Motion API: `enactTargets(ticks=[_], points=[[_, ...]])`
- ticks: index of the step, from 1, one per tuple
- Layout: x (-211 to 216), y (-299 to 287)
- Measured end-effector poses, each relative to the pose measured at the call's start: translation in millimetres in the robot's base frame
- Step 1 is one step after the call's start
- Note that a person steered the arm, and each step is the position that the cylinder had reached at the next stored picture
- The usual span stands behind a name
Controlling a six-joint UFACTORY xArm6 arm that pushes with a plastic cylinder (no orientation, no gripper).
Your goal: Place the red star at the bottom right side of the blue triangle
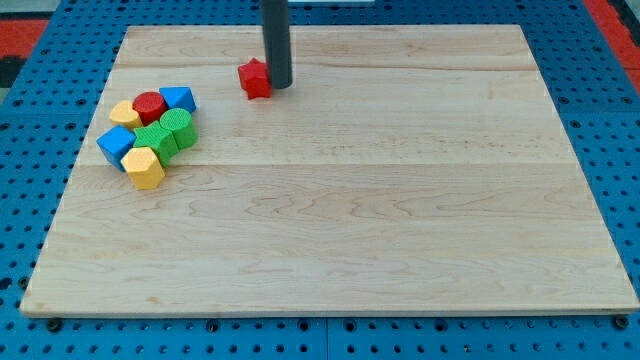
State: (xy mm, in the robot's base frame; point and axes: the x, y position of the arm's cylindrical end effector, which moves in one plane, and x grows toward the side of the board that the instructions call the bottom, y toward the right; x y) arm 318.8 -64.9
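Observation:
The red star (255,78) lies near the top of the wooden board (400,200), left of centre. My tip (279,84) stands right against the star's right side, touching it or nearly so. The blue triangle (178,99) sits at the upper right of a cluster of blocks at the view's left, well to the left of the star and slightly below it.
The cluster holds a red cylinder (149,105), a yellow block (124,113), a blue cube (116,145), two green blocks (179,128) (155,140) and a yellow hexagonal block (144,167). Blue pegboard (30,200) surrounds the board.

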Motion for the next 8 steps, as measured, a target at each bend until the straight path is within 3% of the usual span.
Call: enactTargets(ticks=[1,3,4,5,8], points=[[5,-29],[-78,-7],[-70,-52],[-25,-88],[23,-93]])
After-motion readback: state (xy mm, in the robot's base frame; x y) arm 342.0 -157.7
